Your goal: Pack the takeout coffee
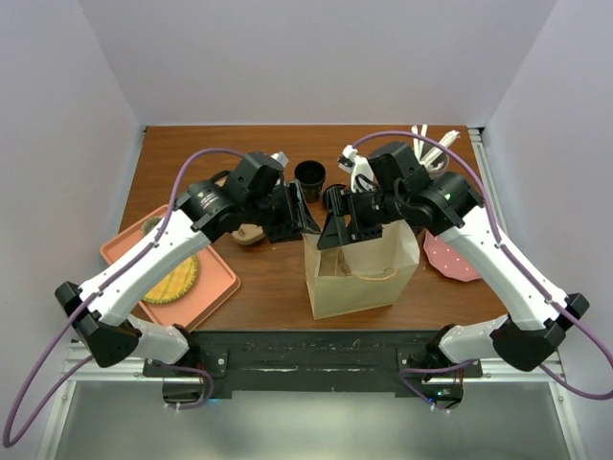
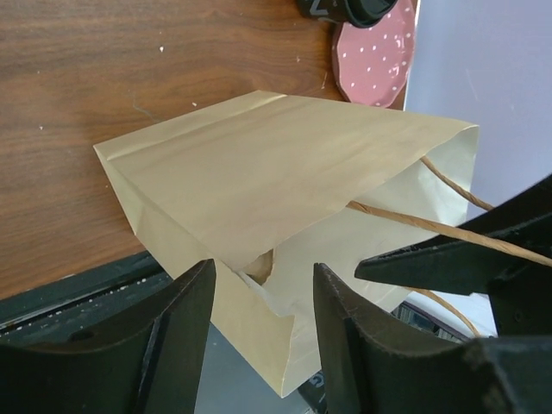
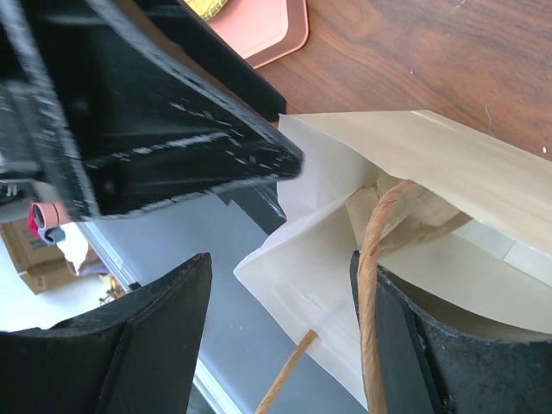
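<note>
Both hands at the bag mouth, coffee just behind.
Right hand (image 1: 337,230) spread astride the paper bag (image 1: 359,273) rim; left hand (image 1: 305,213) spread likewise. At its twelve o'clock, the takeout coffee (image 1: 334,197) stands upright on the desk (image 1: 268,278), nearer the right hand.

Bag (image 1: 364,283) centre front, tray (image 1: 218,278) left, plate (image 1: 448,257) right, cup (image 1: 309,178) behind bag

Left arm (image 1: 153,254): stretched from the counter's (image 1: 273,283) near edge toward its middle.
Left gripper (image 2: 259,285): jaws apart.
Right arm (image 1: 498,264): angled inward likewise.
Right gripper (image 3: 280,267): jaws apart, facing the left one.
</note>
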